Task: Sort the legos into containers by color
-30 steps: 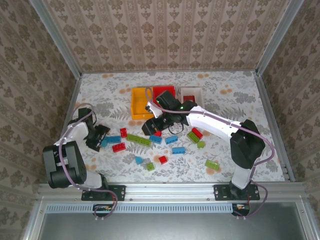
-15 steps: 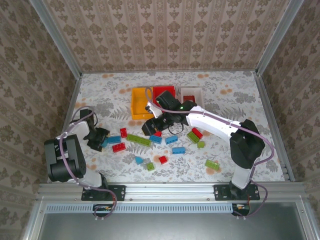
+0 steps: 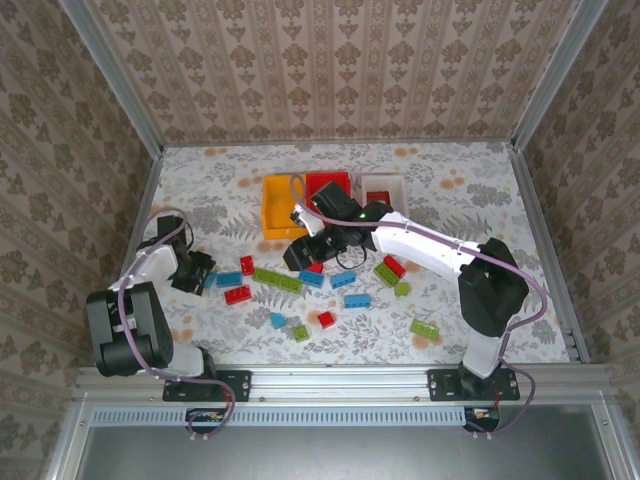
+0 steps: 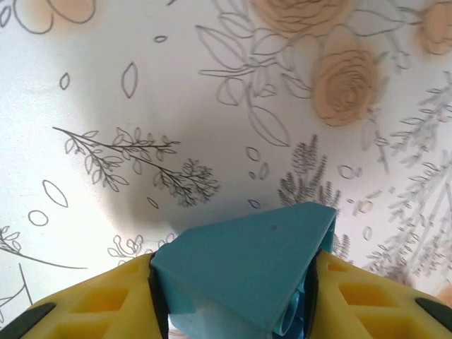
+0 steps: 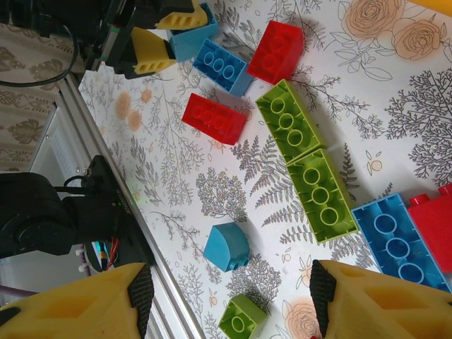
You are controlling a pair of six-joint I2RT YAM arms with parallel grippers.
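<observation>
My left gripper [image 4: 233,300] is shut on a blue lego [image 4: 244,265], its yellow fingers [image 4: 92,304] pressed to both sides. From above, that left gripper [image 3: 198,270] is at the table's left side, next to another blue lego [image 3: 228,279]. My right gripper [image 5: 232,293] hangs open over the scattered legos with nothing between its pads. Below it lie a curved blue lego [image 5: 227,246] and a small green lego [image 5: 240,321]. In the top view the right gripper [image 3: 305,255] is just in front of the orange-yellow container [image 3: 283,222]. The red container [image 3: 328,180] and white container [image 3: 383,183] stand beside it.
Red [image 3: 238,294], green [image 3: 277,280] and blue [image 3: 357,300] legos lie loose across the middle of the table. A long green pair [image 5: 305,159] and a red brick [image 5: 213,118] lie under the right wrist. A metal rail [image 3: 340,378] runs along the near edge.
My left gripper has closed on the blue lego and shifted slightly at the table's left. The right arm has stayed where it was.
</observation>
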